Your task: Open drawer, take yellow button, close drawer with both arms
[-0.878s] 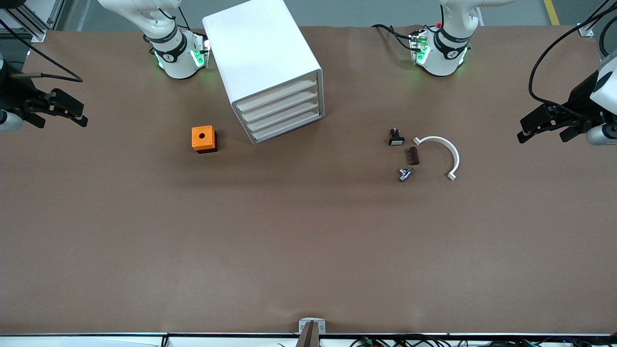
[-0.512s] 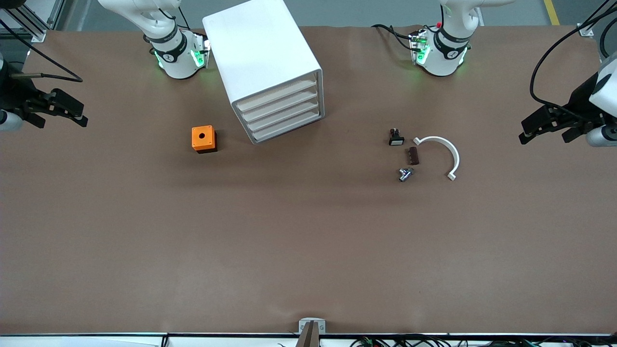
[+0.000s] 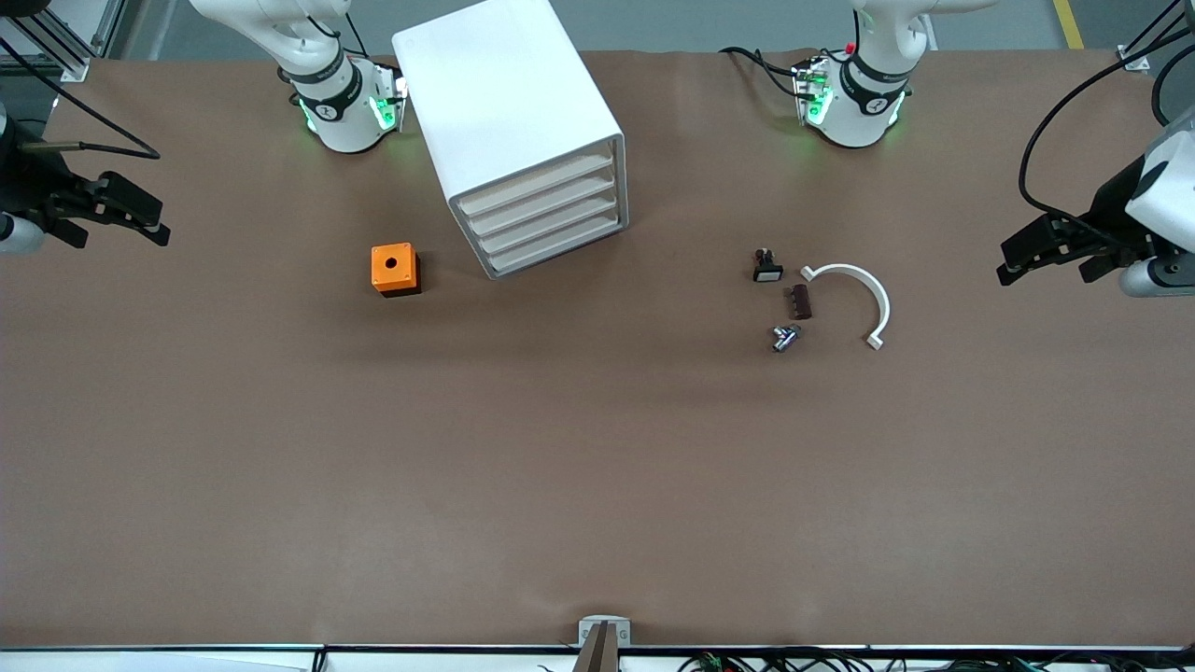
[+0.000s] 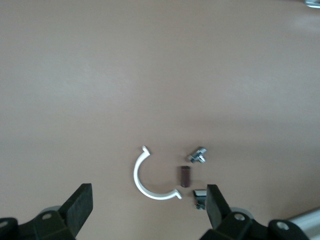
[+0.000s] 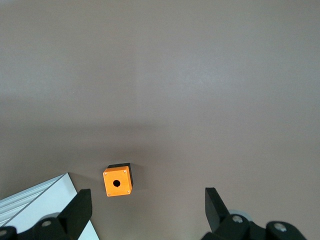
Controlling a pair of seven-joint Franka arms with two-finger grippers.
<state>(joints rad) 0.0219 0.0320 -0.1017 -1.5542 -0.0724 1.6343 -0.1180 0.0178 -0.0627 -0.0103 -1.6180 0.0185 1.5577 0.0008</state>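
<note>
The white drawer cabinet [image 3: 509, 112] stands between the two arm bases with all its drawers [image 3: 546, 219] shut; its corner shows in the right wrist view [image 5: 40, 205]. The button is hidden from view. My left gripper [image 3: 1032, 252] is open and empty above the table's edge at the left arm's end; in its wrist view [image 4: 150, 210] nothing lies between the fingers. My right gripper [image 3: 131, 219] is open and empty at the right arm's end, also seen in its wrist view [image 5: 147, 210].
An orange box with a round hole [image 3: 395, 269] sits beside the cabinet, also in the right wrist view [image 5: 117, 181]. Toward the left arm's end lie a black part with a white face [image 3: 766, 267], a brown part [image 3: 800, 301], a metal part [image 3: 785, 337] and a white curved clamp [image 3: 854, 299].
My left gripper has shifted slightly downward. The right arm has not moved.
</note>
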